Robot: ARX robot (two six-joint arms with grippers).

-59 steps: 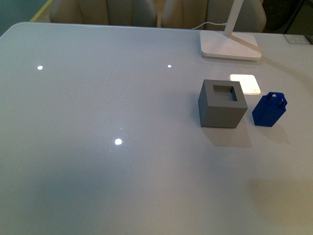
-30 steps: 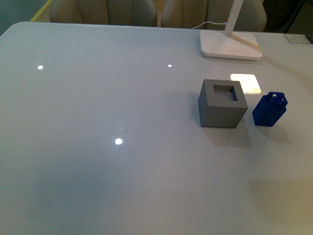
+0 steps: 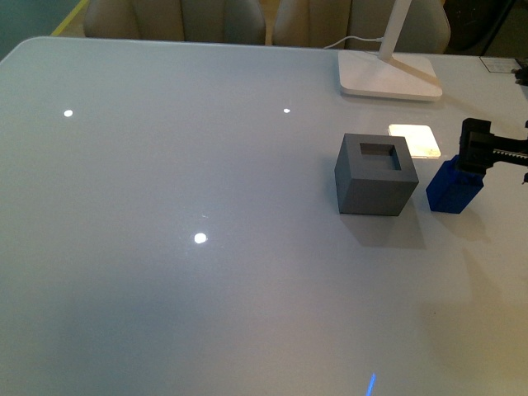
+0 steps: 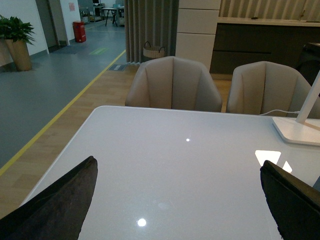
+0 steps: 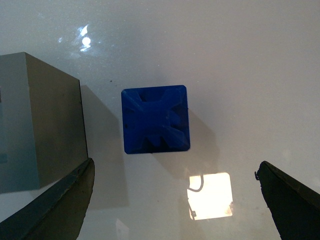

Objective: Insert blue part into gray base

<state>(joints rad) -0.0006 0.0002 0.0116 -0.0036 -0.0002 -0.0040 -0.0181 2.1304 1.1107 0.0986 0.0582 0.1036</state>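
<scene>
Two hands, both with fingers spread apart; the blue part stands on the worktop, just right of the gray base.
The right hand hangs over the blue part, clear of it, and hides its looped top in the front view, where the arm is cut off at the edge. Only two dark fingertips of the left hand show.

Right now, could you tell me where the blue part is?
The blue part sits right of the gray base in the front view, beneath the right hand.
</scene>
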